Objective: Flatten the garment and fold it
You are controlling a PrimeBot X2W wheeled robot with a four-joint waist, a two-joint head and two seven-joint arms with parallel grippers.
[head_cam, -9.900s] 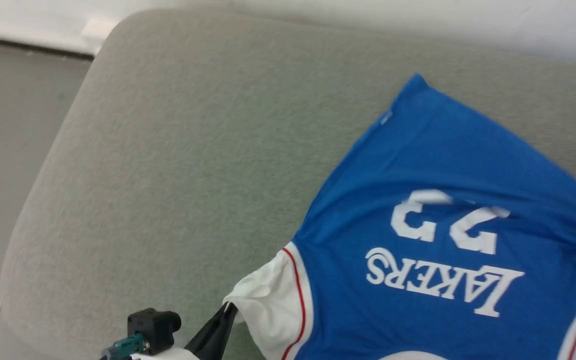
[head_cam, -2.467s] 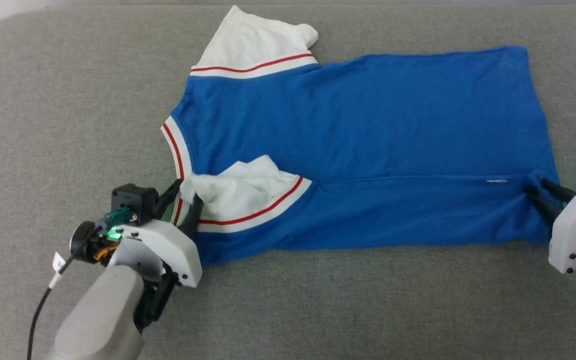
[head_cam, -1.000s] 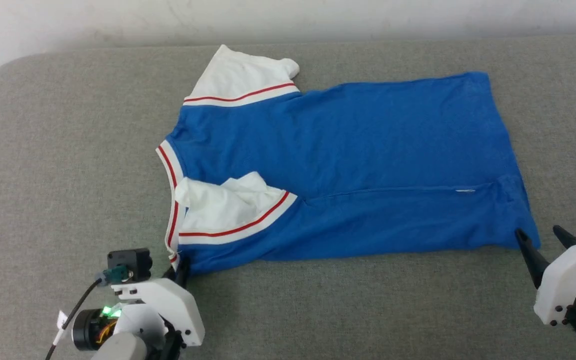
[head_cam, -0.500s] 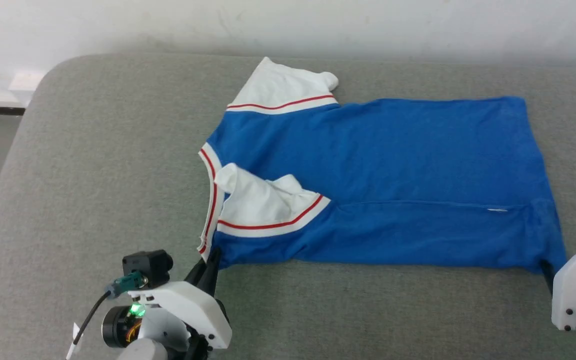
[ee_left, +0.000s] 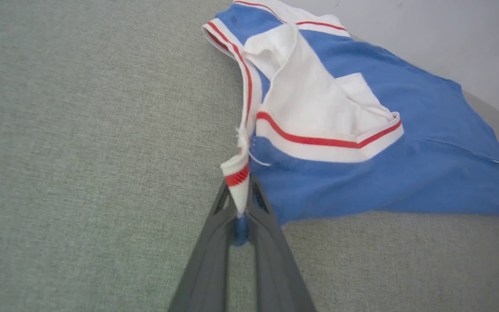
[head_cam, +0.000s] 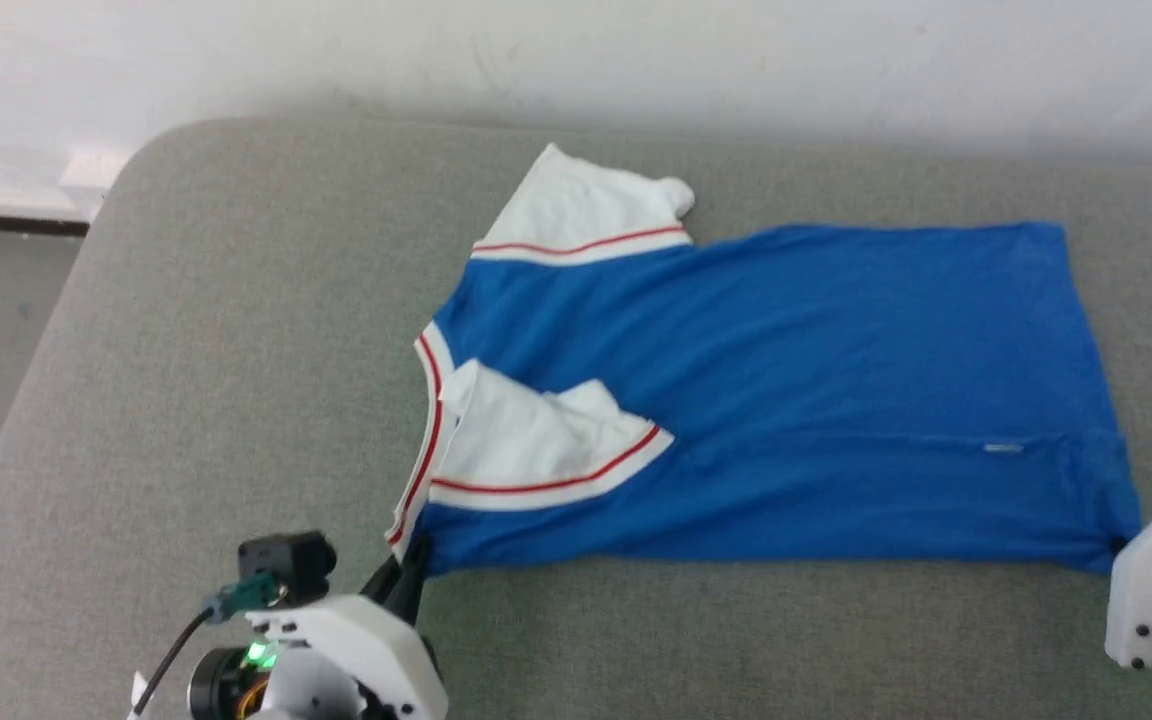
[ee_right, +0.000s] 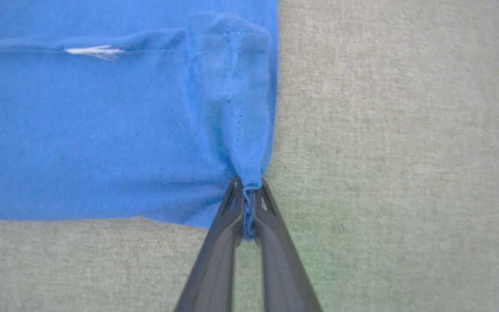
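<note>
Near edge first: my left gripper (ee_left: 240, 203) is pinched shut on the near left corner of the jersey (head_cam: 786, 390), with a scrap of ribbed red-and-white trim (ee_left: 236, 173) and some blue knit between the fingers. My right gripper (ee_right: 247, 201) is clamped on the near right hem corner (ee_right: 249, 169). Both bites are tiny, so this thin, slick fabric could slide out if I pull unevenly. Just beyond, the crumpled white sleeve (head_cam: 536, 440) lies loose on the folded flap and may spill out on a lift. The jersey stretches left to right across the grey woven pad (head_cam: 236, 350), and the far sleeve (head_cam: 586, 205) is curled at its tip.
</note>
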